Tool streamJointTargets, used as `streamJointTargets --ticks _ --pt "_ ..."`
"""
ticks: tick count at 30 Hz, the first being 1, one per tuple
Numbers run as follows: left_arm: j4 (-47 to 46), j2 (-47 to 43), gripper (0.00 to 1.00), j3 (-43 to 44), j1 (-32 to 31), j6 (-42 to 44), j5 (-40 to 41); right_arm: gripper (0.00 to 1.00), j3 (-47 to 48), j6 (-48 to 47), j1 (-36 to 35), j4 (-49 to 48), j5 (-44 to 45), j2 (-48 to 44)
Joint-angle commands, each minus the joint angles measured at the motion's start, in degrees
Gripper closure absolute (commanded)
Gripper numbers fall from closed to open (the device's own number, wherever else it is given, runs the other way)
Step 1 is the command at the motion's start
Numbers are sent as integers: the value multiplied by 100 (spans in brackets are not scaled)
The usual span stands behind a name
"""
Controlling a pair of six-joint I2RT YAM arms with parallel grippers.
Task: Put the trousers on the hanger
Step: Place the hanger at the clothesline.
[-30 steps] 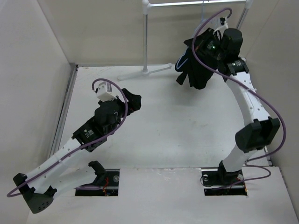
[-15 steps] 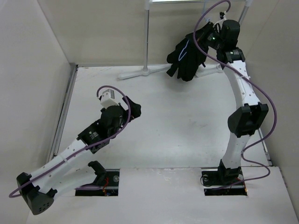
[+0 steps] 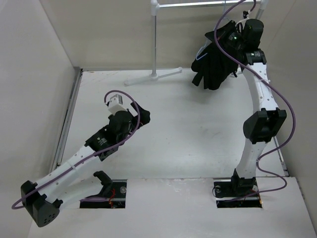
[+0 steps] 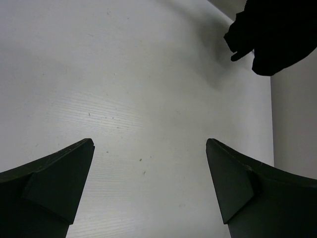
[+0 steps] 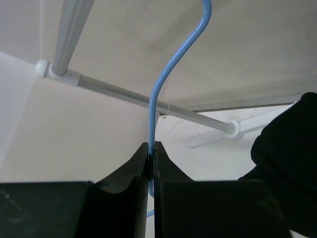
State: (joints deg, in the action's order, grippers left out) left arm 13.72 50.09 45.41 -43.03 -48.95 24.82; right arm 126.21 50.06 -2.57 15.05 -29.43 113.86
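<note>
While matte white, a walled table (image 3: 198, 139)

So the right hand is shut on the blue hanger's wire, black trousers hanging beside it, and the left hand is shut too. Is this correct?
Not quite: the left hand is open, spread wide above the table, as the left wrist view shows. The right hand is indeed shut on the hanger wire, the trousers hanging beside it.

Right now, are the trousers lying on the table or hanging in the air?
Hanging in the air: the trousers dangle bunched beside the right gripper, which is shut on the hanger.
</note>
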Motion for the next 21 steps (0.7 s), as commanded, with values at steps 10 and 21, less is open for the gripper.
streamJointTargets --ticks 10,21 --pt "-361 72 0 -173 79 -168 -222 91 -378 -41 121 -687 113 -110" --pt "-89 247 0 -6 334 -133 -425 17 -1107 -242 182 -696 271 -830"
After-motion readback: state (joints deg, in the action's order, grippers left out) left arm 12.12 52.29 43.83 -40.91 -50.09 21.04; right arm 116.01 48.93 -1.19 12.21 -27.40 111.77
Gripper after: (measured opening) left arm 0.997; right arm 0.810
